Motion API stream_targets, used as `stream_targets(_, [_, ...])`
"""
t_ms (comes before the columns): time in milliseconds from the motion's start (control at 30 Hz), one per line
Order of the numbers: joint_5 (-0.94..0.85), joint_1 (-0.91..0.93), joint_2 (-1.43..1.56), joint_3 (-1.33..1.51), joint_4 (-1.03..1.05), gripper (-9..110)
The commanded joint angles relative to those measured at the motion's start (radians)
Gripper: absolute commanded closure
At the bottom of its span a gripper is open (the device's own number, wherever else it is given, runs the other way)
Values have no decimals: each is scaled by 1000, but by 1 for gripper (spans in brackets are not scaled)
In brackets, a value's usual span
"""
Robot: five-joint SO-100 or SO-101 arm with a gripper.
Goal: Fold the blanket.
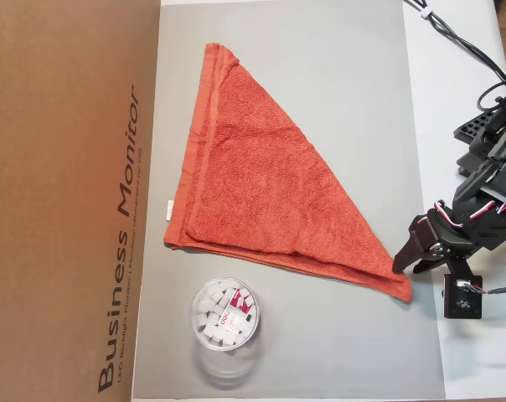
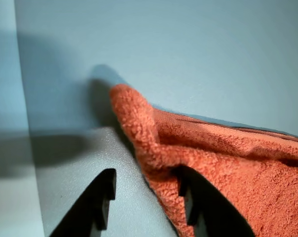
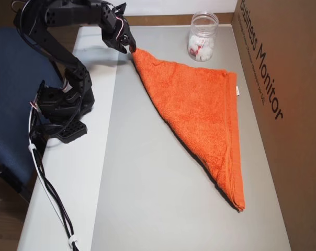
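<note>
The blanket (image 1: 261, 184) is rough, fuzzy orange terry cloth; the mat (image 1: 353, 92) under it is smooth, matt grey; the box (image 1: 60, 167) is plain cardboard.

Both overhead views look down from opposite sides, sharing the towel (image 1: 261, 180); the wrist view sits close behind its corner.

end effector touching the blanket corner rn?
Touching. In the wrist view the blanket tip lies between the open fingers, against the right finger. End effector hasn't closed on it; the left finger stands clear on the mat.
</note>
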Motion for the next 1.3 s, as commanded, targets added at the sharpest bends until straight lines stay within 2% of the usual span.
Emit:
stream_targets(0, [9,-2,-18,-54,-18,89])
stream_targets(267, [12,5,-89,-54,-28,89])
stream_targets(567, [14,11,-198,-55,-186,89])
stream_targets(967, [15,15,-235,-54,-186,90])
stream_targets(1133, [15,17,-235,-54,-186,101])
stream_targets(1267, [15,17,-233,-54,-186,102])
